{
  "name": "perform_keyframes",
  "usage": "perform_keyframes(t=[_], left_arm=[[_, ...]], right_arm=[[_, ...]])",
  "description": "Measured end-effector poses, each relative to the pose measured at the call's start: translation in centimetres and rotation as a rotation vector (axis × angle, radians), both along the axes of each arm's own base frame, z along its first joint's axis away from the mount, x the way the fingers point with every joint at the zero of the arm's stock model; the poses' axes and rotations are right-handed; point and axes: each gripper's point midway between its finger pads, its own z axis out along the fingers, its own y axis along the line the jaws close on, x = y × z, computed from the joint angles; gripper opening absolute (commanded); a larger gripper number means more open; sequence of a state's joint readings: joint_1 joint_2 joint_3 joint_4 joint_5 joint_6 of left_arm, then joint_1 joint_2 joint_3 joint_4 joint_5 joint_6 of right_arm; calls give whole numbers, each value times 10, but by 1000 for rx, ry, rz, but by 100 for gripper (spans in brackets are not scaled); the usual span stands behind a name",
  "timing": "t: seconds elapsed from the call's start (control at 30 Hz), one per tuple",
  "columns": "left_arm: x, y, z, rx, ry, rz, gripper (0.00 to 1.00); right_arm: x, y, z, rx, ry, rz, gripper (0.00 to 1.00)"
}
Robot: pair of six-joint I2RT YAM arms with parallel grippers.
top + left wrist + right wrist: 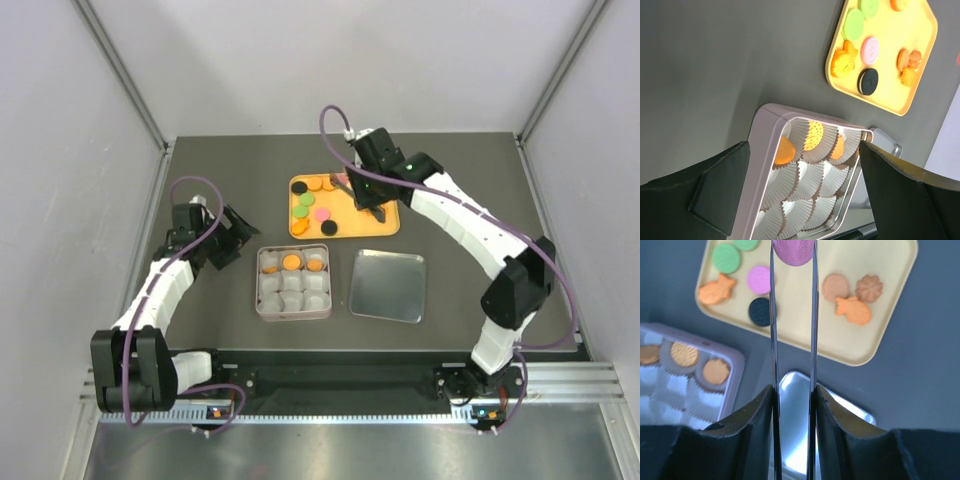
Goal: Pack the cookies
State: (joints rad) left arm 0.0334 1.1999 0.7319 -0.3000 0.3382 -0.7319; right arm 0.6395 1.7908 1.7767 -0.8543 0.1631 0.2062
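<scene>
Right gripper (793, 262): pinching pink cookie (793, 249) by edges — may slip en route to near tin (738, 371).
Left gripper (805, 145): spread open, empty.

Dark grey table top (230, 170) fills the middle of the top view, boxed in by plain pale walls (350, 60) at top, left and right; slanting aluminium posts (120, 70) mark the upper corners. Along the bottom edge, a slotted metal rail (560, 378), then brushed steel sheet (350, 450).

Tin (258, 290) before tray (350, 228) — cookies (322, 213) in both.
</scene>
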Motion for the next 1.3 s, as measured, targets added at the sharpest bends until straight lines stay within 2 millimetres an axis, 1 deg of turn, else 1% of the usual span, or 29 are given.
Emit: perform_keyframes(t=[0.07, 0.1, 0.17, 0.3, 0.43, 0.63, 0.73, 0.93, 1.03, 1.3], left_arm=[[3, 1, 4, 2, -9, 5, 95], [4, 1, 5, 3, -12, 7, 94], [5, 2, 6, 2, -13, 12, 94], [9, 4, 4, 1, 0, 29, 94], [13, 7, 4, 0, 10, 48, 94], [16, 16, 3, 5, 17, 77, 94], [17, 19, 3, 8, 18, 88, 94], [16, 21, 2, 7, 22, 93, 94], [16, 21, 2, 7, 22, 93, 94], [16, 22, 2, 7, 22, 94, 94]], right_arm=[[-20, 9, 8, 9, -8, 38, 30], [-33, 14, 10, 14, -7, 65, 30], [-55, 29, 12, 20, -4, 120, 30], [-105, 53, 6, 27, 32, 236, 30], [-143, 73, -3, 28, 78, 324, 30], [-187, 99, -5, 38, 106, 429, 30], [-201, 108, -12, 27, 123, 467, 30], [-215, 120, -36, -19, 169, 500, 30], [-218, 122, -42, -31, 182, 503, 31], [-216, 129, -46, -33, 184, 503, 33]])
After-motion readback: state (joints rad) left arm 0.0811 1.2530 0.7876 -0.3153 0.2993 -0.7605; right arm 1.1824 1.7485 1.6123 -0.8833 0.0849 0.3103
